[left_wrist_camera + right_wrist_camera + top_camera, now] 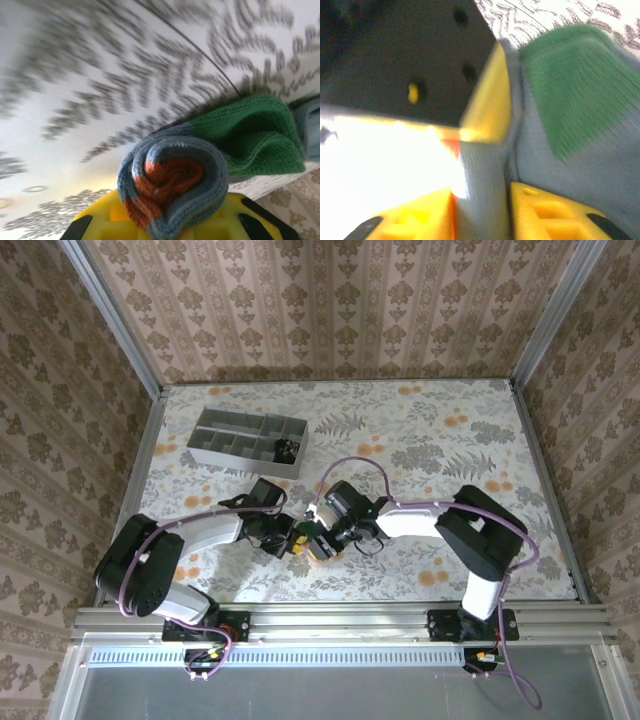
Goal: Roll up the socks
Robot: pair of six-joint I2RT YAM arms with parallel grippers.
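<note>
1. The teal-grey sock (172, 185) is seen rolled into a tight coil, with the orange cuff wound at the core. The green toe (250, 135) is sticking out at the side as a loose flap.
2. It is held over the floral table (430, 440), near the front edge at centre, where both grippers meet between the two arms.
3. The left gripper (175, 227) is clamped on the coil end-on, with a yellow pad seen on either side of the roll.
4. The right gripper (482, 210) is partly open around a fold of grey fabric below the toe. The strip is seen between its yellow fingers (555, 215).
5. Handling is judged as light, soft, stretchy knit that is neither slippery nor fragile. The coil is expected to spring open if released, so it is best gripped across the thick roll, not by the toe flap.
6. The toe probably has to be tucked or pulled over the roll next. Fabric could be snagged between pads set this close.
7. A grey compartment tray (215, 435) is set well apart at back left. A dark bundle (288, 450) lies in its right end compartment, too small to identify.
</note>
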